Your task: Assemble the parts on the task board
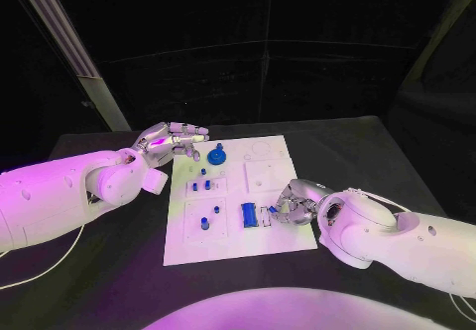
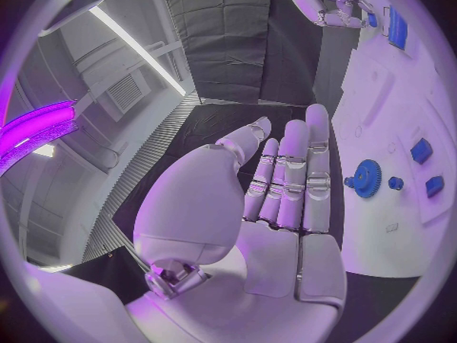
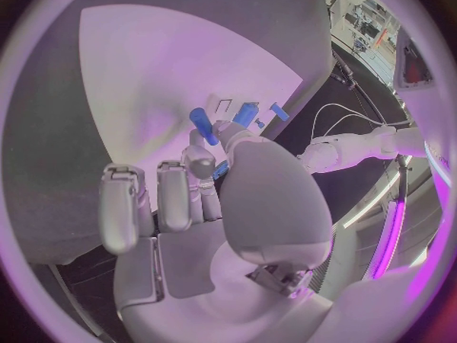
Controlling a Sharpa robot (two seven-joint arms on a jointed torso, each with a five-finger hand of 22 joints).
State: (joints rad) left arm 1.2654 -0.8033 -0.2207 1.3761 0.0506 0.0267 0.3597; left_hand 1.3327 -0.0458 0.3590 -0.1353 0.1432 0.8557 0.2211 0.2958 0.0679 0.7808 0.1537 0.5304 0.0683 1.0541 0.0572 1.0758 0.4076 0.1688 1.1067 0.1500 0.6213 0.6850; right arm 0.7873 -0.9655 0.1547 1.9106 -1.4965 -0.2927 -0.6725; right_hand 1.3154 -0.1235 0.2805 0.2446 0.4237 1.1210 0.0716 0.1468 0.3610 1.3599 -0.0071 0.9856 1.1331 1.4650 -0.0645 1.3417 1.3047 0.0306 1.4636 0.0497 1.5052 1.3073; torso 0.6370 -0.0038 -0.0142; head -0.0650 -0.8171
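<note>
Board [image 1: 273,237] mid-table, blue parts seated in it; gear [image 1: 217,157] near its far end.
Right hand [image 1: 289,206] curled beside the blue block [image 1: 248,214], gripping a small blue piece at its fingertips. Left hand [image 1: 170,141] empty, fingers extended.

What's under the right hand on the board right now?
The silver right hand hangs over the near right part of the white task board. Beside its fingers lies a blue rectangular block. A small blue piece shows at the fingertips; whatever lies beneath the palm is covered.
</note>
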